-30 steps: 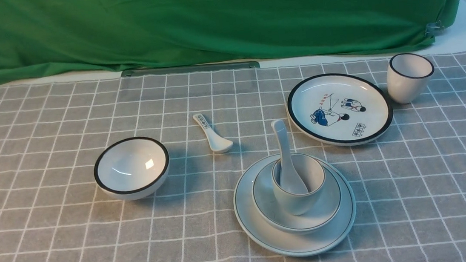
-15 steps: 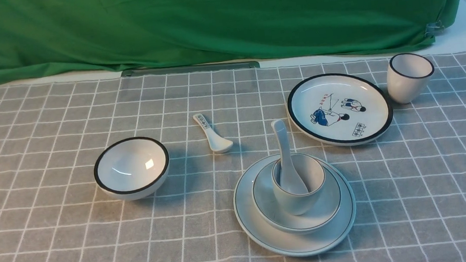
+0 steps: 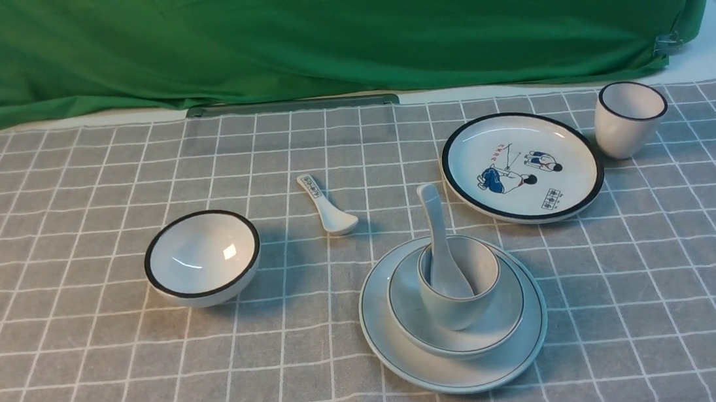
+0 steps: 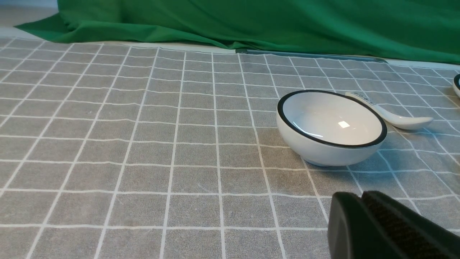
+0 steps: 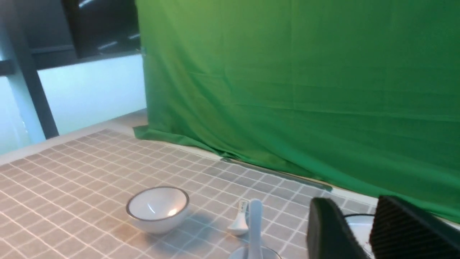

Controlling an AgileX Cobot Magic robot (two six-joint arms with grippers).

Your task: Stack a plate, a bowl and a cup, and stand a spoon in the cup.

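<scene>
Grey checked cloth (image 3: 84, 358) covered my table before a green backdrop (image 3: 315, 28). From the front, I saw the large plain pale blue-white plate (image 3: 413, 366) at five o'clock from centre, carrying the shallow pale blue-white bowl (image 3: 501, 325), the handleless pale cup (image 3: 457, 313) and the plain ceramic spoon (image 3: 438, 233) standing inside. Around it lay a black-rimmed white bowl (image 3: 202, 257) at nine o'clock, a small printed-handle spoon (image 3: 327, 205) at eleven, a cartoon plate (image 3: 521, 166) and a black-rimmed cup (image 3: 628, 118) at one. My left wrist camera showed the left gripper (image 4: 363, 201) closed, empty, near the black-rimmed bowl (image 4: 330, 127). My right wrist camera showed the right gripper (image 5: 354, 216) parted, empty, to the right of the spoon handle (image 5: 255, 223).
</scene>
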